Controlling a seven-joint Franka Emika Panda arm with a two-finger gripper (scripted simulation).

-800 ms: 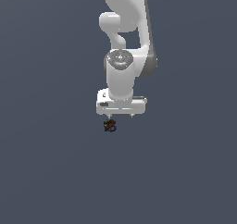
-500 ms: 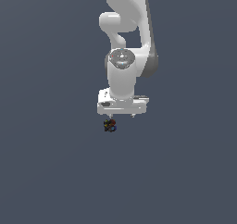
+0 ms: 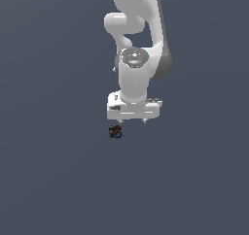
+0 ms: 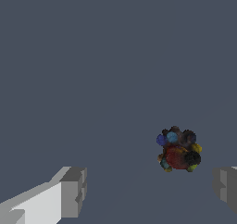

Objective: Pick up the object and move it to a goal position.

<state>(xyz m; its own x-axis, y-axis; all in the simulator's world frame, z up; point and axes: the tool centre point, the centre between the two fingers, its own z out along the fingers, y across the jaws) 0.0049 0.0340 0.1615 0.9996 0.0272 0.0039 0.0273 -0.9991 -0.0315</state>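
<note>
Pincer shifted sideways since 0.8 s ago, wrist turned slightly; object unmoved. Pincer wide, empty, fingers spread. Object on worktop mid-area, nearer 1 finger, off-centre between them. Risk: closing uncentred knocks tiny lumpy cluster aside, grasp slips.

Bare simulated scene: featureless grey-blue ground, no furnishings

A plain slate-grey surface is seen from edge to edge — flat and evenly lit. From twelve to six o'clock the same tone is held — likewise in the wrist view.
</note>
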